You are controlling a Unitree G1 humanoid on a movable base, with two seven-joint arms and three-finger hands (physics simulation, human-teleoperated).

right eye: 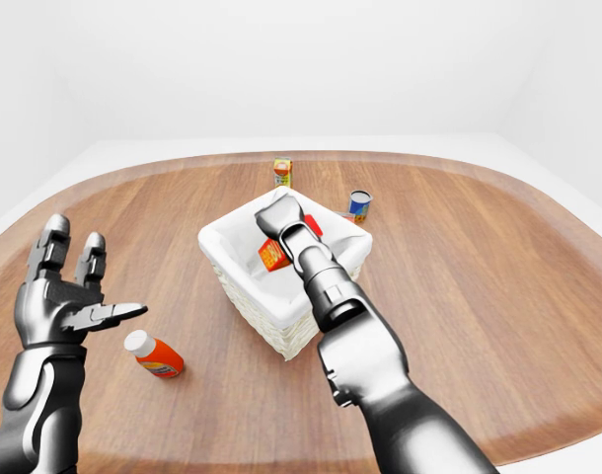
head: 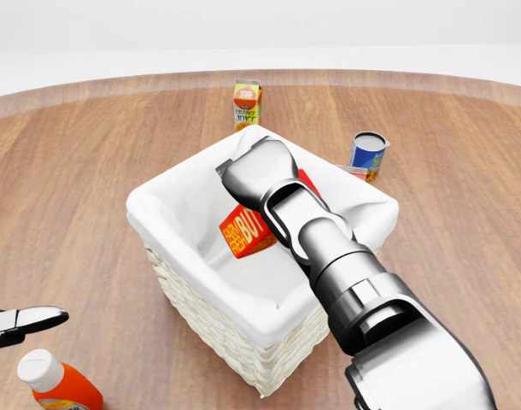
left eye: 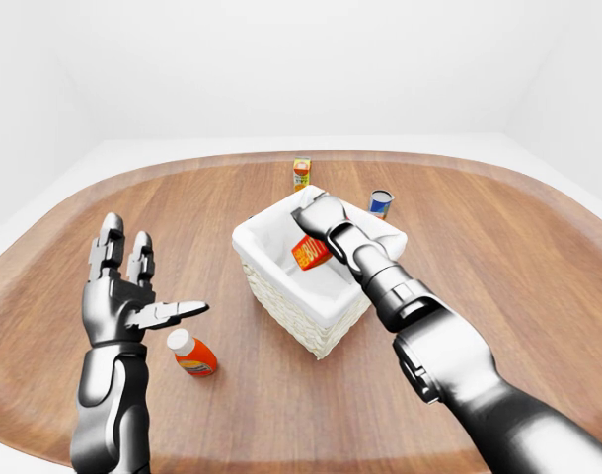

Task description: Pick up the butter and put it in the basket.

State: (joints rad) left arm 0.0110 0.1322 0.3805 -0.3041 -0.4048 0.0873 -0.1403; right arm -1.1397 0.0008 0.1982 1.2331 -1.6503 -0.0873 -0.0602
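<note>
My right hand (head: 259, 171), smooth grey metal, reaches down into the basket (head: 201, 316) with its fingers closed on the butter (head: 246, 231), a flat red-and-orange box held tilted inside the white cloth lining, just below the rim. The basket is squarish, woven of pale wicker, on a round wood-grain table (head: 90, 171). At its 12 o'clock in the head view stands an orange juice carton (head: 247, 102); at 2 o'clock, a blue can (head: 368, 151); at 8 o'clock lies an orange bottle (head: 60, 383) with a white cap. My left hand (left eye: 133, 296) hovers open, fingers spread.
</note>
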